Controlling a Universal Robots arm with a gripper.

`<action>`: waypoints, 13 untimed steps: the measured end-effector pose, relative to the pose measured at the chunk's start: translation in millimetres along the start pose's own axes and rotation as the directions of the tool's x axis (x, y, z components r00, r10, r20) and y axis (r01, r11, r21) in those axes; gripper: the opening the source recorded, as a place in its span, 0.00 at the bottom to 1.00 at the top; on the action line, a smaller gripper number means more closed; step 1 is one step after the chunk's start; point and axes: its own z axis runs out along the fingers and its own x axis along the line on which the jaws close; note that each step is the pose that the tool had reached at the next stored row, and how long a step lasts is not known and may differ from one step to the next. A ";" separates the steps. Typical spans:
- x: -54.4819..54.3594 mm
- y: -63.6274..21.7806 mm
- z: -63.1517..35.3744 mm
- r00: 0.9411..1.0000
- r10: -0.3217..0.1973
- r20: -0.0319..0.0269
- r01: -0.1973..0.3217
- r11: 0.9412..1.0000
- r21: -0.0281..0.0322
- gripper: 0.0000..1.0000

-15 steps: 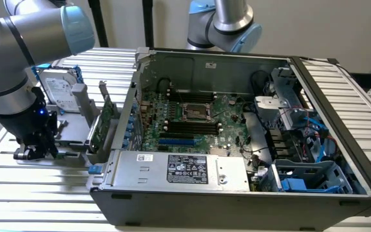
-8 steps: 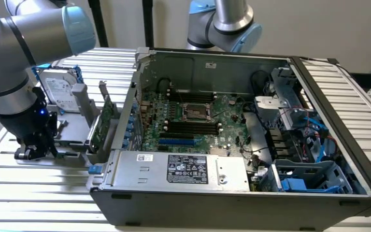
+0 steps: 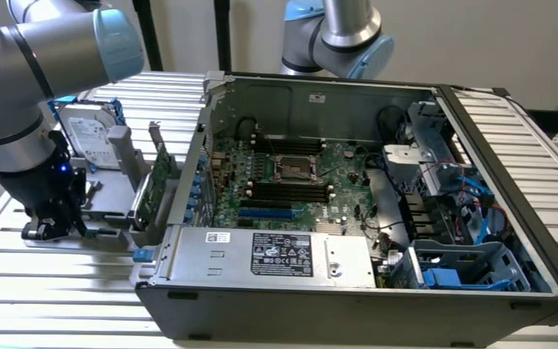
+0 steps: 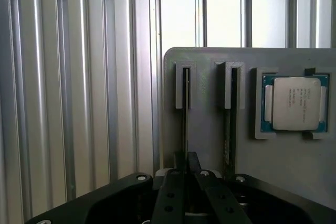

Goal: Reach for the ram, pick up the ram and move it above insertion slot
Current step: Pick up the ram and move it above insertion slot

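The ram (image 4: pixel 185 124) stands on edge in the left groove of a grey holder (image 4: pixel 210 140), so I see only its thin dark edge. My gripper (image 4: pixel 187 163) sits right over it, the fingers drawn close onto both faces of the stick, which still rests in its groove. A second stick (image 4: pixel 229 129) stands in the neighbouring groove. In the exterior view my gripper (image 3: pixel 49 229) hangs low at the holder (image 3: pixel 104 203), at the exterior view's left of the open computer case. The black insertion slots (image 3: pixel 289 192) run in parallel on the motherboard, beside the CPU socket (image 3: pixel 296 167).
A loose CPU (image 4: pixel 295 103) lies in a recess of the holder. A tall green expansion card (image 3: pixel 160 182) and a silver hard drive (image 3: pixel 90 138) stand between my arm and the case wall (image 3: pixel 194 167). A second arm (image 3: pixel 342 36) rises behind the case. A blue slot (image 3: pixel 264 214) lies near the black ones.
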 end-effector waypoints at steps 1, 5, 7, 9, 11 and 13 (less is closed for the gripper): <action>0.0 0.1 -0.7 1.000 0.000 0.000 0.000 1.000 0.000 0.13; -0.1 0.2 -5.3 1.000 0.000 0.000 0.000 1.000 0.000 0.13; -0.1 0.2 -8.7 1.000 0.000 0.000 0.000 1.000 0.000 0.13; -0.1 0.2 -12.9 1.000 0.000 0.000 0.000 1.000 0.000 0.13; -0.1 0.1 -18.6 1.000 0.000 0.000 0.000 1.000 0.000 0.13; 0.0 0.0 -26.1 1.000 0.000 0.001 0.000 1.000 0.000 0.13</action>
